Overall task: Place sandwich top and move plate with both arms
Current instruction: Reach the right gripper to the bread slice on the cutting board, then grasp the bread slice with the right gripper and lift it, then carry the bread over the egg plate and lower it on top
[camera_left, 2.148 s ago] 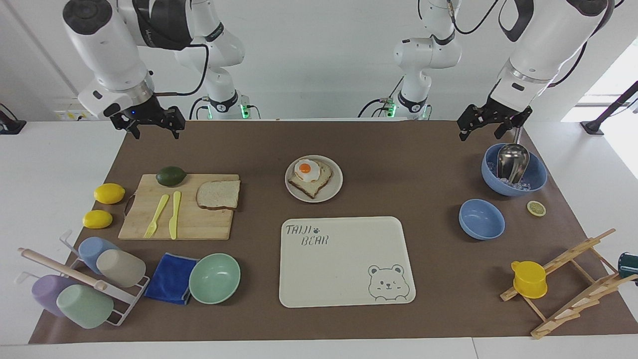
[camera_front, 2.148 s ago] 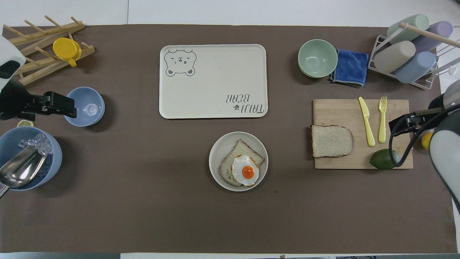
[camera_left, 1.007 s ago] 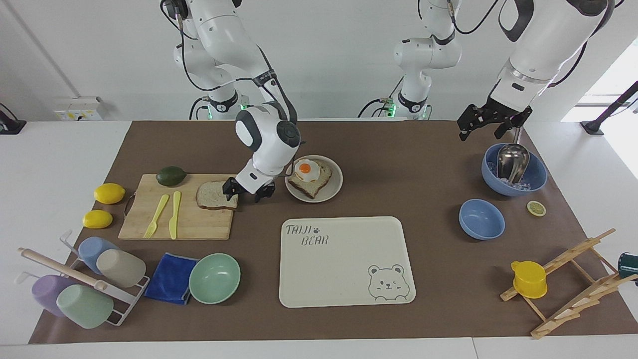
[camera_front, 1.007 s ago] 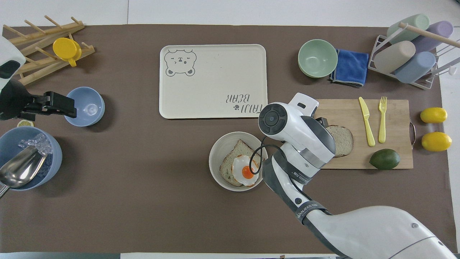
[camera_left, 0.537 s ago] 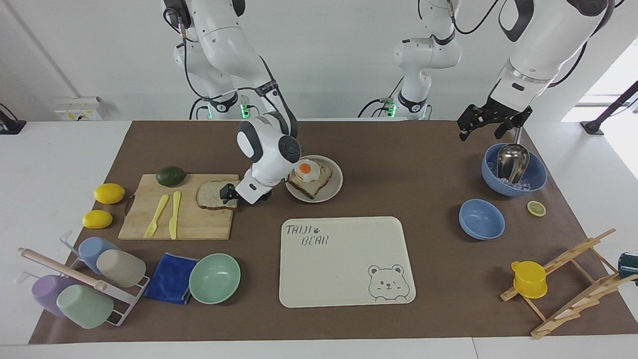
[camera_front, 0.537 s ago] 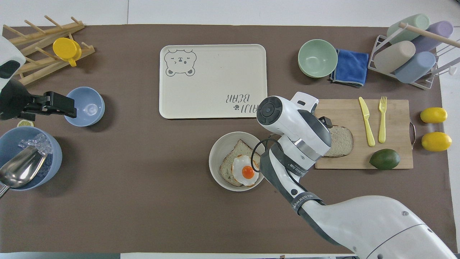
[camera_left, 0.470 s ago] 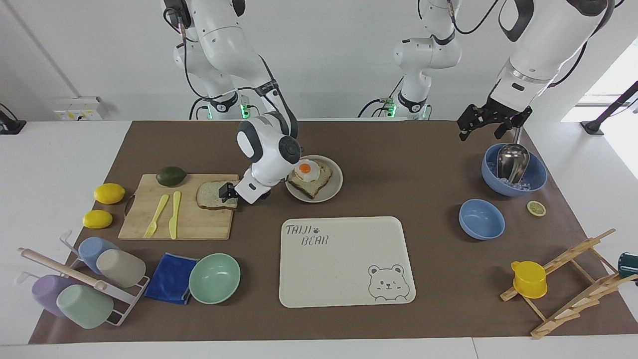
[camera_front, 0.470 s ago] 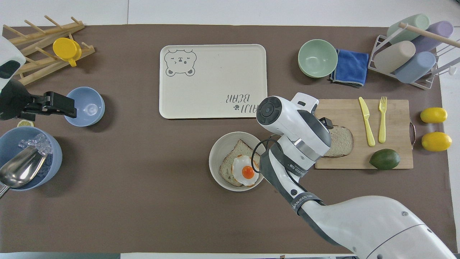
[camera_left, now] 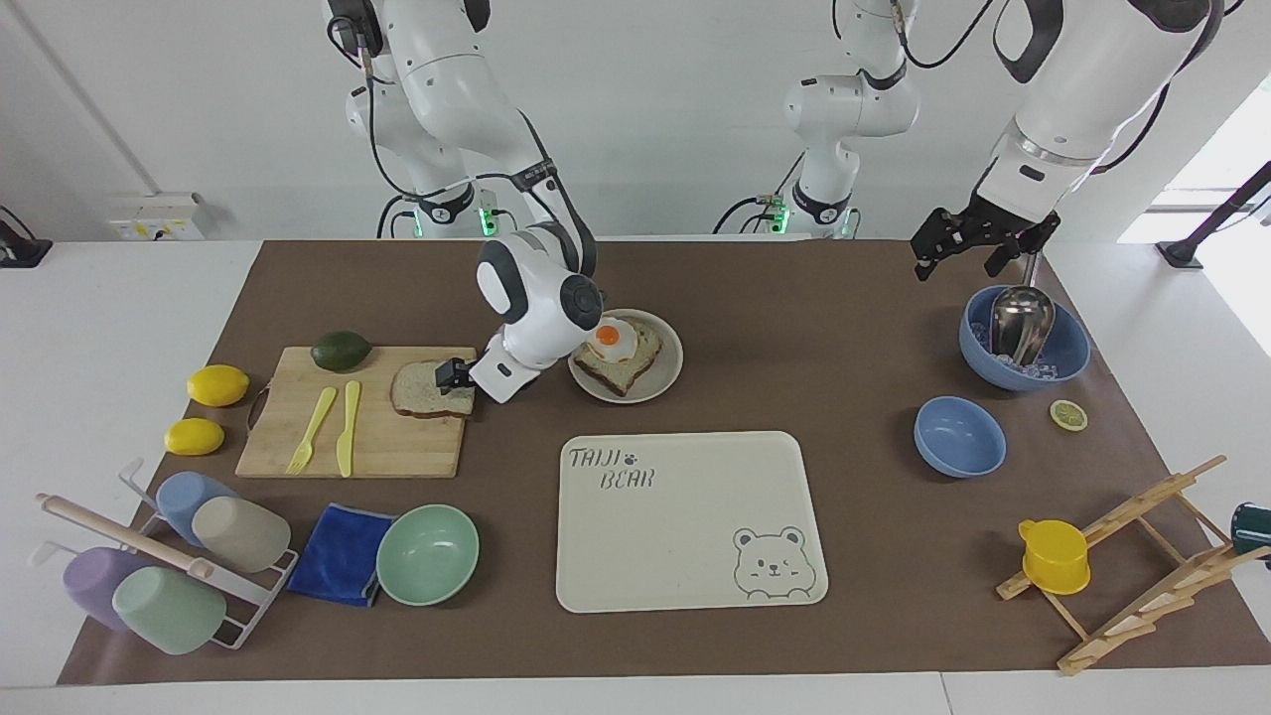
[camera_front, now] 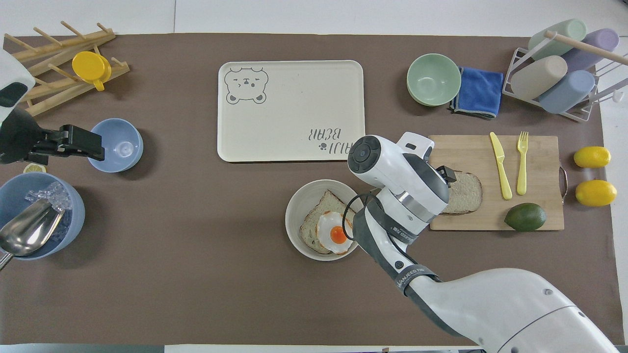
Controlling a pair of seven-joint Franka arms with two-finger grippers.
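Note:
The sandwich top (camera_left: 422, 389), a pale bread slice, lies on the wooden cutting board (camera_left: 397, 447), at the edge toward the plate; it also shows in the overhead view (camera_front: 466, 186). The round beige plate (camera_left: 667, 377) holds a toast slice with a fried egg (camera_left: 614, 343). My right gripper (camera_left: 455, 377) is down at the bread slice's edge that faces the plate, its hand tilted between board and plate. From above, the hand covers that edge (camera_front: 445, 172). My left gripper (camera_left: 978, 248) waits open in the air near the smaller blue bowl.
A cream bear tray (camera_left: 685, 516) lies farther from the robots than the plate. A yellow fork and knife (camera_left: 333, 427) and an avocado (camera_left: 341, 350) sit on the board. A mint bowl (camera_left: 427, 553), blue cloth, cup rack, two lemons, a second blue bowl (camera_left: 958, 437) and a wooden rack stand around.
My right arm came in from the table's end and lowered its gripper to the bread slice's edge; in the last half second the hand only tilted slightly. The left arm has not moved.

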